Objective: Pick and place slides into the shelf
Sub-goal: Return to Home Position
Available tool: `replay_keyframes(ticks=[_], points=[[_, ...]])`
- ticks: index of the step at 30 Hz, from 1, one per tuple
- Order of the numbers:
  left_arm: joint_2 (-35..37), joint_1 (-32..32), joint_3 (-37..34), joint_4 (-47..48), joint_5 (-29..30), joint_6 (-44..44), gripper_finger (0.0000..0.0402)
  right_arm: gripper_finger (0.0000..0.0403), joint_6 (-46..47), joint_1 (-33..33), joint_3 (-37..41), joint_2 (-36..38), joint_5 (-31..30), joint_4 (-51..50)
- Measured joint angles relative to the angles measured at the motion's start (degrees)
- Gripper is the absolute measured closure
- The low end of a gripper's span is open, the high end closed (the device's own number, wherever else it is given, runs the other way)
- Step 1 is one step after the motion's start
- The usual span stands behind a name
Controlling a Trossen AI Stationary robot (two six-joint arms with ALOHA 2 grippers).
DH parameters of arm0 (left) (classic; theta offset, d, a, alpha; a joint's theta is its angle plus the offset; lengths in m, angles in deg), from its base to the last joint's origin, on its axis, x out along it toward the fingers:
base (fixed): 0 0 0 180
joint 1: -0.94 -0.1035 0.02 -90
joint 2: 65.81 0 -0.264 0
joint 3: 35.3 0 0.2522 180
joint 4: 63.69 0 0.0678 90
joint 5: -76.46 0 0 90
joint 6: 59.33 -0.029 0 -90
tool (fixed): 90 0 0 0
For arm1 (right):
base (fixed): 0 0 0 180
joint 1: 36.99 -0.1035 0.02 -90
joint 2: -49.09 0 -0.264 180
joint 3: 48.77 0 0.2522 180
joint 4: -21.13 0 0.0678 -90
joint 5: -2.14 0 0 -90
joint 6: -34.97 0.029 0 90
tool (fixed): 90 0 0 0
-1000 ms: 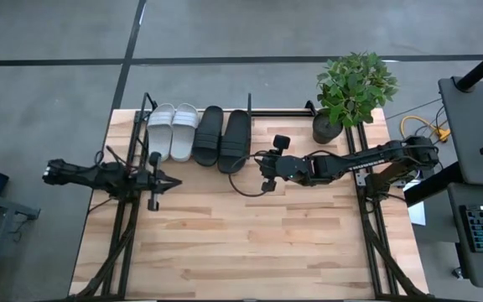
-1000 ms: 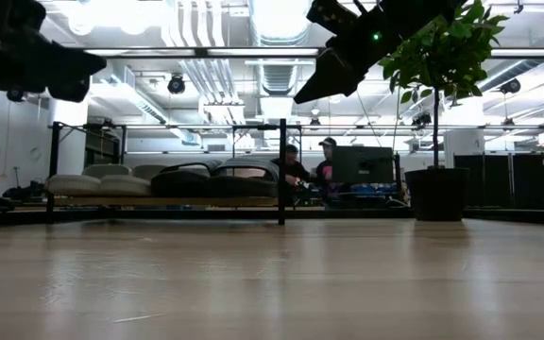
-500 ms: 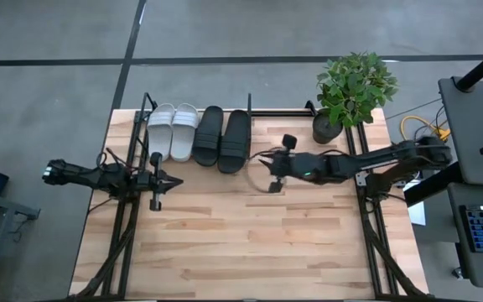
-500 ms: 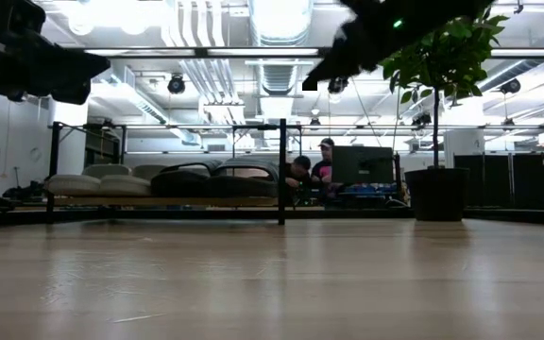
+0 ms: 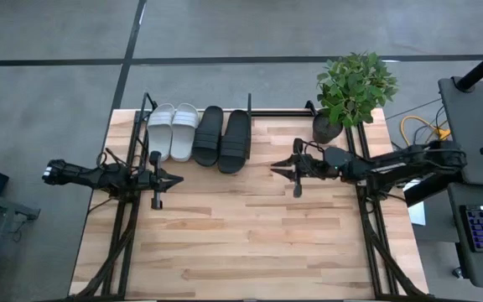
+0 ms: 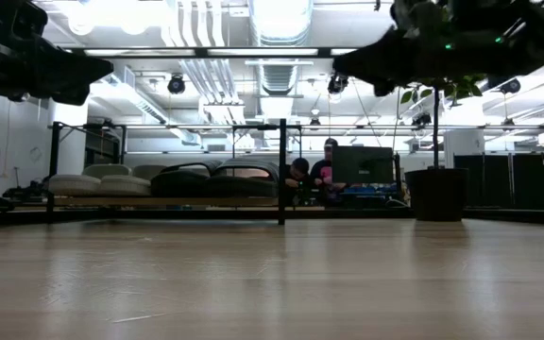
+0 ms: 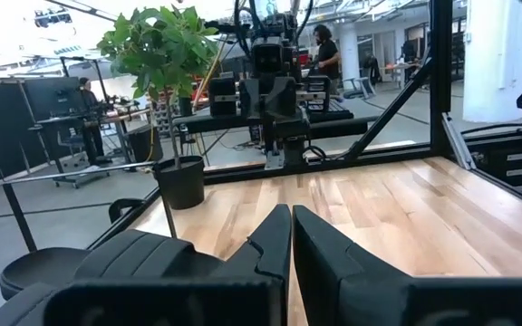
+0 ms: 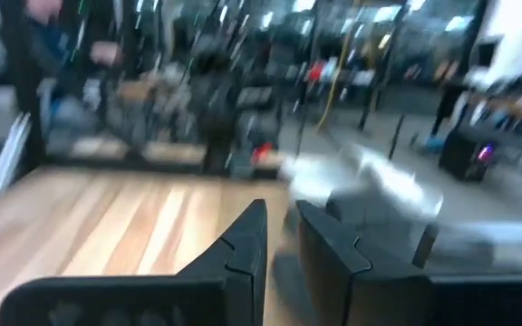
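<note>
Two white slides [image 5: 172, 130] and two black slides [image 5: 223, 138] lie side by side, soles down, in the black-rod shelf [image 5: 250, 107] at the table's far left. The low view shows the white slides [image 6: 93, 182] and black slides [image 6: 211, 179] on the shelf's board. My right gripper [image 5: 273, 170] hangs level above the table's middle, right of the black slides, pointing toward them. Its fingers [image 8: 243, 240] stand a little apart with nothing between them. My left gripper [image 5: 179, 179] waits shut near the table's left edge, its fingers [image 7: 275, 237] together.
A potted plant [image 5: 350, 92] stands at the table's far right corner, just behind my right arm. Bare wood [image 5: 250, 235] fills the near half of the table. People [image 6: 324, 165] sit in the room beyond the shelf.
My right gripper has drawn back from the black slides toward the table's right edge and risen a little. It has tipped up from slanting downward to level. The slides have stayed where they lay in the shelf.
</note>
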Motion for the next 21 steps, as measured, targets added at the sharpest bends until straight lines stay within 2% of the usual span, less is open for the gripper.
replay_keyframes(ticks=[4, 9, 12, 16, 18, 21], points=[[0.0, 0.0, -0.02, 0.0, 1.48, -1.27, 0.0402, 0.0351, -0.35, 2.53, -2.3, -7.29, 0.39, 12.26], [-0.06, 0.0, -0.02, 0.22, 1.55, -1.26, 0.0402, 0.0353, 1.44, 7.11, -1.98, -10.38, 0.44, 12.31], [0.02, 0.0, -0.02, 0.48, 1.56, -1.43, 0.0402, 0.0362, 2.17, 8.43, 0.79, -7.84, 0.33, 15.57], [-0.14, 0.0, -0.02, 0.52, 1.54, -1.64, 0.0402, 0.0381, -2.46, 8.65, 6.21, -0.63, -1.79, 20.07], [-0.2, 0.0, -0.04, 0.56, 1.56, -1.58, 0.0402, 0.039, -2.63, 8.88, 9.32, 3.52, -5.06, 19.17], [-0.07, 0.0, -0.09, 1.4, 1.56, -1.6, 0.0402, 0.0394, -1.54, 8.97, 13.31, 8.81, -5.42, 15.72]])
